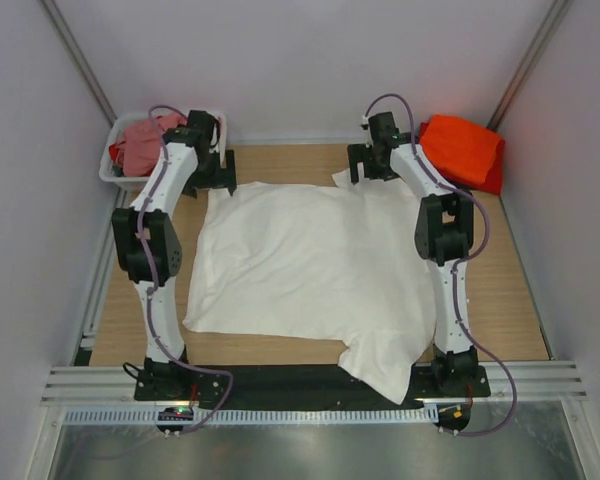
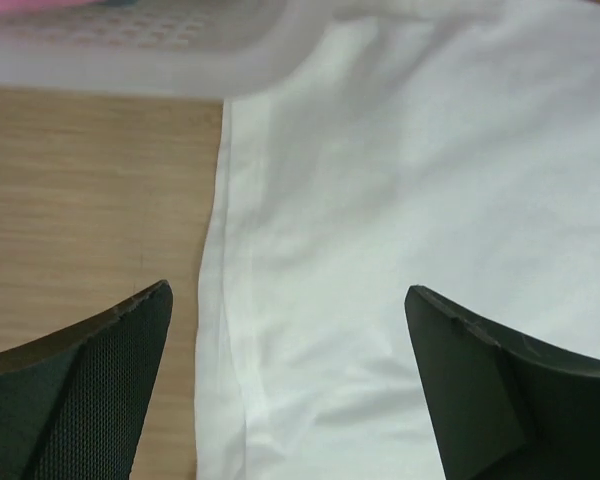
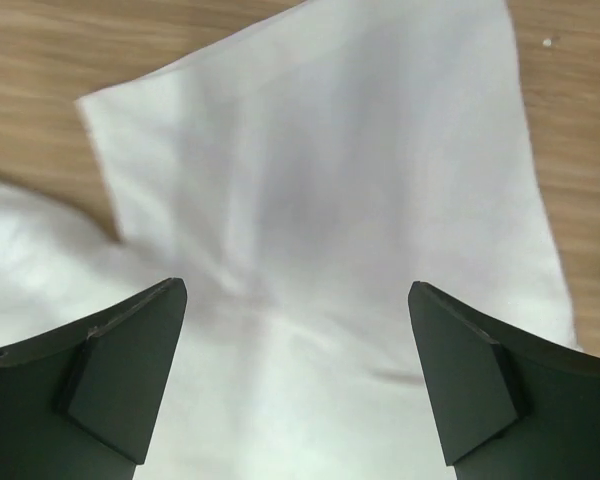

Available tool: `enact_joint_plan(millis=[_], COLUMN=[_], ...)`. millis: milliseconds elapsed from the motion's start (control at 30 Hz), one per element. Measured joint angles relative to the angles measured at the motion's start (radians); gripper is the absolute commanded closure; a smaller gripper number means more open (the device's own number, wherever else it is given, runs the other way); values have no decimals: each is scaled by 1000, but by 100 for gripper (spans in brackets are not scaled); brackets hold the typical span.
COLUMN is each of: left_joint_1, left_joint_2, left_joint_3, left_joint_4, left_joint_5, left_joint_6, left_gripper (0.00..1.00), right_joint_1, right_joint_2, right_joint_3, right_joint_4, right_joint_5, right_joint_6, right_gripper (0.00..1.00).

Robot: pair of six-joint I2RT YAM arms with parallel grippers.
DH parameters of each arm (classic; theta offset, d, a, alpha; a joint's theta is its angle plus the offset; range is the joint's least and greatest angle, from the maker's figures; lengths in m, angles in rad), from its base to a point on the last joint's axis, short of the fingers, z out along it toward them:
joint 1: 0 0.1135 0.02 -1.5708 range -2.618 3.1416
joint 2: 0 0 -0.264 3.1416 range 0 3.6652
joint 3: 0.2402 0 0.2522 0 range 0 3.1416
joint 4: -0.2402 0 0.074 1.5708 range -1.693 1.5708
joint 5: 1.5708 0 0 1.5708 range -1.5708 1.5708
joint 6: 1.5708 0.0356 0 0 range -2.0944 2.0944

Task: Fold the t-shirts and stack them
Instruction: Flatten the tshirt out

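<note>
I see the white t-shirt (image 1: pixel 310 270) spread mostly flat across the middle of the worktop (image 1: pixel 510 300). One sleeve trails over the near edge beside the right arm's base. The other sleeve lies at the far side under the right arm's wrist.

My left end effector (image 2: pixel 288 300) is released, its two fingers set wide apart. It hangs over the shirt's far left corner. In the left wrist view one finger sits above bare wood and the other above cloth, with the hemmed edge running between them. The plastic tub (image 1: pixel 115 172) is just beyond that corner, with a dusty-pink shirt (image 1: pixel 145 140) bunched inside it.

My right end effector (image 3: pixel 298 290) is also released, fingers spread over the far sleeve. The left one is clear of the cloth, but I cannot tell whether the right one touches it.

An orange shirt (image 1: pixel 465 148) sits folded at the far right corner, apart from the white one.
</note>
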Motion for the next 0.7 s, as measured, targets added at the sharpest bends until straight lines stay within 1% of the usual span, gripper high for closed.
enact_joint_plan(millis=[33,67,200,300,367,433,467,533,600,700], left_joint_1=[-8,-14,-34,-34,-29,-29,-29,-30,-35,-45], left_joint_2=[-61,-116,-431,-624,-678,-695,-682,-648,-613,-596], left_joint_3=[-34,-60,-211,-386,-494,-608,-658,-750,-834,-898], left_joint_4=[6,8,69,137,167,212,231,261,283,308], left_joint_5=[-3,-6,-6,-4,7,29,42,67,89,93], left_joint_6=[-6,-13,-40,-77,-110,-148,-164,-201,-241,-285], left_gripper=[0,0,0,0,2,3,4,5,5,6], right_joint_1=[3,5,13,18,18,18,18,18,18,18], right_joint_2=[-56,-97,-366,-631,-756,-839,-857,-843,-763,-628], right_joint_3=[-63,-93,-229,-416,-532,-658,-711,-785,-832,-826], right_joint_4=[10,10,82,188,224,263,269,274,245,198], right_joint_5=[-13,-23,-47,-36,-28,-22,-19,-8,11,39], right_joint_6=[12,21,70,122,158,197,213,236,253,260], right_gripper=[0,0,0,0,0,0,0,0,0,0])
